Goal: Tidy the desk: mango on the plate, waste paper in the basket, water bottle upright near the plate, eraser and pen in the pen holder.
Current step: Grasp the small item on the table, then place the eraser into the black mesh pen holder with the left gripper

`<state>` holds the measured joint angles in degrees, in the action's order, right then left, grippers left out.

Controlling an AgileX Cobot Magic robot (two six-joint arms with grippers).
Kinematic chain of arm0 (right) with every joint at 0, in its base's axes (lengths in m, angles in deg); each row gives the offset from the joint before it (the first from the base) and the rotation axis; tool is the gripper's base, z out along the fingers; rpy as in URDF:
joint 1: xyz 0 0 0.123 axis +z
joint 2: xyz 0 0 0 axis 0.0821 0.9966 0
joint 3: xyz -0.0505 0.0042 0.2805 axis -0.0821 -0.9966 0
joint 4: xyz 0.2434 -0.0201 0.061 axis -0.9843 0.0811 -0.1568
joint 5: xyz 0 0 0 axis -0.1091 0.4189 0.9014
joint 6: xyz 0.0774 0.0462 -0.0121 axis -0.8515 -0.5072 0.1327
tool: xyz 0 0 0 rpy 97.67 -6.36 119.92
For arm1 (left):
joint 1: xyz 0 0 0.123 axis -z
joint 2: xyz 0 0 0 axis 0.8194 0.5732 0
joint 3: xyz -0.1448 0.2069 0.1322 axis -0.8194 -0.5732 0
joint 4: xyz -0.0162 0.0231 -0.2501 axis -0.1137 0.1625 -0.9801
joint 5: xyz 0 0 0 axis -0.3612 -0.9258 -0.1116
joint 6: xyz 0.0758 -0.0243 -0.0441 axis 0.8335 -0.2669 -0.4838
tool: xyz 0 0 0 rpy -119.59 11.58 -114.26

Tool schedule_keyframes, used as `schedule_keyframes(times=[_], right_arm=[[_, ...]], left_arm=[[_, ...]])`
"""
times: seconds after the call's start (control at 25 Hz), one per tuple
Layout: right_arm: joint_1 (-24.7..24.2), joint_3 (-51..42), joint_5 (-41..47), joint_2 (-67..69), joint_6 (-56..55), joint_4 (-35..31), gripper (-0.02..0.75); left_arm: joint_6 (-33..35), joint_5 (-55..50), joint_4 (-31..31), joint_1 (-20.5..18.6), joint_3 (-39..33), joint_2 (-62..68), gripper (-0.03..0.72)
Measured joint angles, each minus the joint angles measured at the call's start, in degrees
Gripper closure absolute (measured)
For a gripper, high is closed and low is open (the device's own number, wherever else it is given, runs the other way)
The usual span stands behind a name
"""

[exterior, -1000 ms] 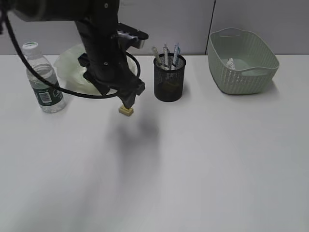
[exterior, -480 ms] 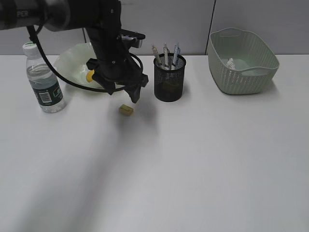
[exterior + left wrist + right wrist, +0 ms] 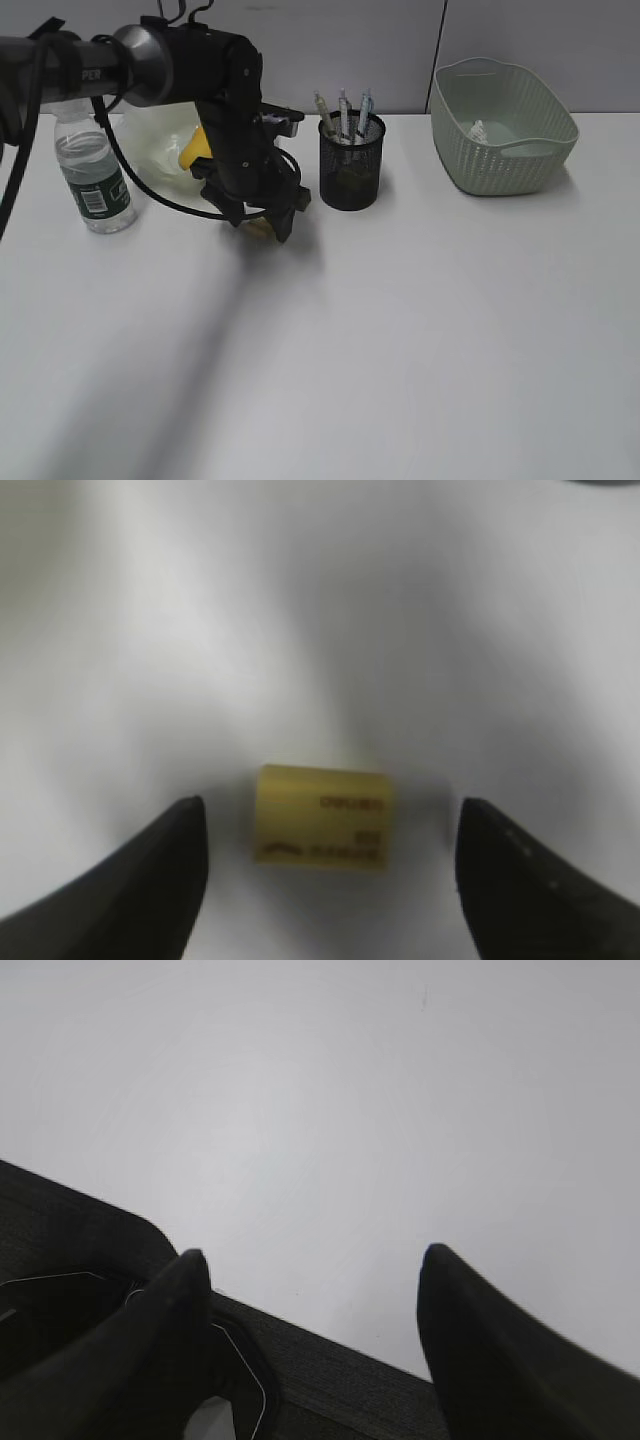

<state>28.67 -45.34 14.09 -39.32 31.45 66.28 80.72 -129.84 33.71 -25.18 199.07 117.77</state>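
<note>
Left end effector (image 3: 330, 855) hangs released, straddling your eraser (image 3: 322, 816) on the counter (image 3: 400, 330) just left of the pen holder (image 3: 351, 165); its long axis spans the gap.

On my exterior view, the water bottle (image 3: 92, 170) stands on the surface (image 3: 400, 330) at far left, with the plate (image 3: 160, 140) behind and to its right and the mango (image 3: 193, 148) in it. The pen holder (image 3: 351, 165) sits right of the plate, pens (image 3: 343, 108) in it. The basket (image 3: 503, 125) is far right, the waste paper (image 3: 479, 131) inside. The eraser (image 3: 322, 816) lies on the surface between my left end effector's (image 3: 325, 865) fingers, apart from both.
</note>
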Motion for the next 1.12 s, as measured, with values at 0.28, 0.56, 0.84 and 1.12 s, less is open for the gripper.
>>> schedule_keyframes(times=[0.28, 0.56, 0.84, 1.12], right_arm=[[0.0, -0.2, -0.4, 0.0, 0.0, 0.0, 0.226], [0.0, -0.6, -2.5, 0.0, 0.0, 0.0, 0.226], [0.0, -0.6, -2.5, 0.0, 0.0, 0.0, 0.226], [0.0, -0.6, -2.5, 0.0, 0.0, 0.0, 0.226]], left_arm=[[0.0, 1.2, 0.0, 0.0, 0.1, 0.5, 0.277], [0.0, 0.6, -0.1, 0.0, 0.1, 0.5, 0.387], [0.0, -0.8, -0.1, 0.0, 0.1, -3.4, 0.389], [0.0, 1.4, -0.9, 0.0, 0.1, -12.5, 0.39]])
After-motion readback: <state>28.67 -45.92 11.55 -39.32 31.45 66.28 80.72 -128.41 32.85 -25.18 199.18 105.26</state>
